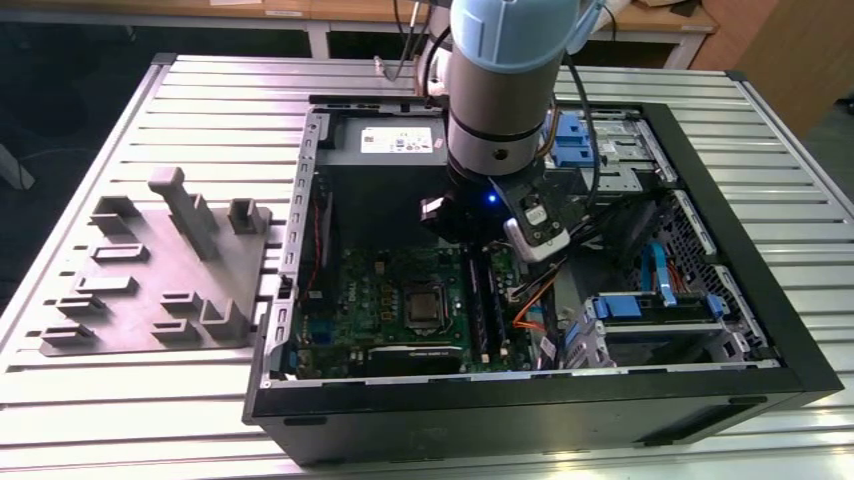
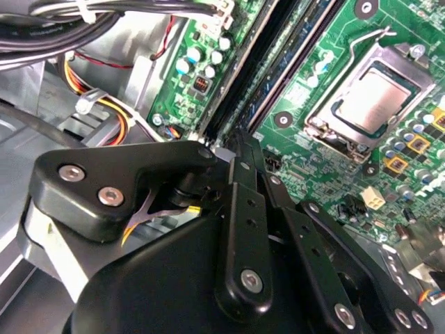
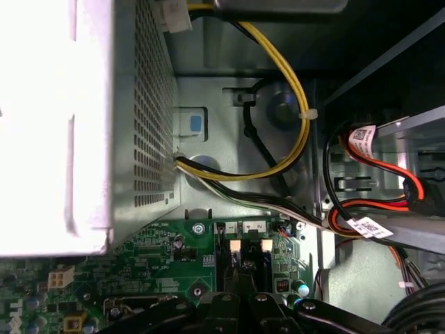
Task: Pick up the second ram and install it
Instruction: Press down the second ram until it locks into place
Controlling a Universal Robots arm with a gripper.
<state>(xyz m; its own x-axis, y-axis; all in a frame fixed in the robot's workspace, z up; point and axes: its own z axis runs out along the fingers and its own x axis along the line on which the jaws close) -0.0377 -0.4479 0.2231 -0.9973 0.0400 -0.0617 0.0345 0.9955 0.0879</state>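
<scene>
Grey plastic first: we see the fixture tray [image 1: 154,275] lying on the slatted table [image 1: 120,400], well off to the exterior view's left of the gripper [image 1: 467,250]. Moving rightward, we reach the open computer case [image 1: 534,410], and the arm [image 1: 507,90] reaches straight down into it. The gripper sits low over the green motherboard [image 1: 374,300], right above the memory slots [image 1: 483,310]. In the second wrist view we look past the black fingers [image 2: 243,209], drawn together to a narrow point, tips touching the end of a long dark strip in the slots, the second ram [image 2: 285,62]. Whether the tips pinch it we cannot tell. Just beside the gripper we spot the processor socket [image 2: 372,101] with its metal frame. In the first wrist view the gripper tips [image 3: 240,278] meet the slot latches [image 3: 247,245], and beyond them we see yellow cables [image 3: 288,83] looping across the case wall, with the perforated power supply [image 3: 149,104] alongside. Farthest to the exterior view's right of the gripper, blue drive brackets [image 1: 654,305].
</scene>
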